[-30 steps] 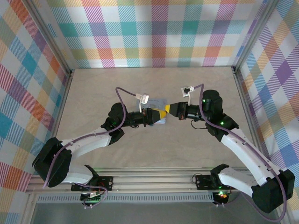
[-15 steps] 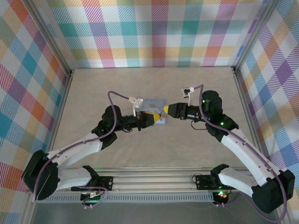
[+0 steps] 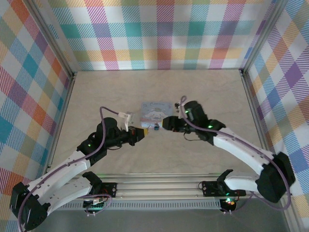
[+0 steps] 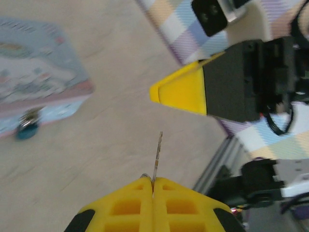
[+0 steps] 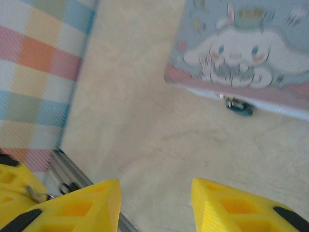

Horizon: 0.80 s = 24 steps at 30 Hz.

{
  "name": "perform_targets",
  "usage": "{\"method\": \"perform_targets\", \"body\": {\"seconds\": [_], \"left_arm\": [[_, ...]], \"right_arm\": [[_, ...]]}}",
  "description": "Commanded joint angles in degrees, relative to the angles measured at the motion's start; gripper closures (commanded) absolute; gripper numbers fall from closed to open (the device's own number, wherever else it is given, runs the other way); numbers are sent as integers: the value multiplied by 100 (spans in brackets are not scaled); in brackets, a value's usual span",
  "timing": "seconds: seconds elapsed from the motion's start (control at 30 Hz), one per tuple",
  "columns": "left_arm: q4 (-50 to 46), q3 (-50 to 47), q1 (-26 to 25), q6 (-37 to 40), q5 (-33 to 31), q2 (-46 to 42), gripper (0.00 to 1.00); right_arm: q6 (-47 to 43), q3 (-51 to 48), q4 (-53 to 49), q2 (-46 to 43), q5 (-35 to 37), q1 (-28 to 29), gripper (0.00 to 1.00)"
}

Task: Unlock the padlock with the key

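- Left gripper (image 4: 152, 181) pressed together, pinching the key (image 4: 157, 151); shaft points straight ahead.
- Padlock (image 4: 26, 130), at the cartoon tin (image 4: 34, 82)'s edge, lies ahead-left of it.
- Right gripper (image 5: 154, 203) spread, empty, padlock ahead-right.

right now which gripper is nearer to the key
Left. The left gripper is shut on the key, whose blade sticks out in front; the right gripper is open, facing it across a gap, not touching.

Bright, even, diffuse light fr overhead; faint soft shadows on tabletop (image 3: 217, 92); top view crisp; wrist views soft w/ motion blur; left wrist: tin (image 4: 38, 92) & padlock (image 4: 25, 131) smeared at 9-10 o'clock.
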Motion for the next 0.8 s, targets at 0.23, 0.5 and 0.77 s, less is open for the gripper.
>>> {"method": "perform_targets", "body": {"seconds": [0.23,0.5,0.77], "left_arm": [[-574,-811,133,60,-676,222,100],[-4,-1110,195,-22,-456,549,100],[387,-1009,231,92,-206,921,100]], "right_arm": [[201,1175,-339,2374,1961,817,54],[-38,1860,-558,3293,2577,819,49],[-170,2277,-649,3876,2960,787,48]]}}
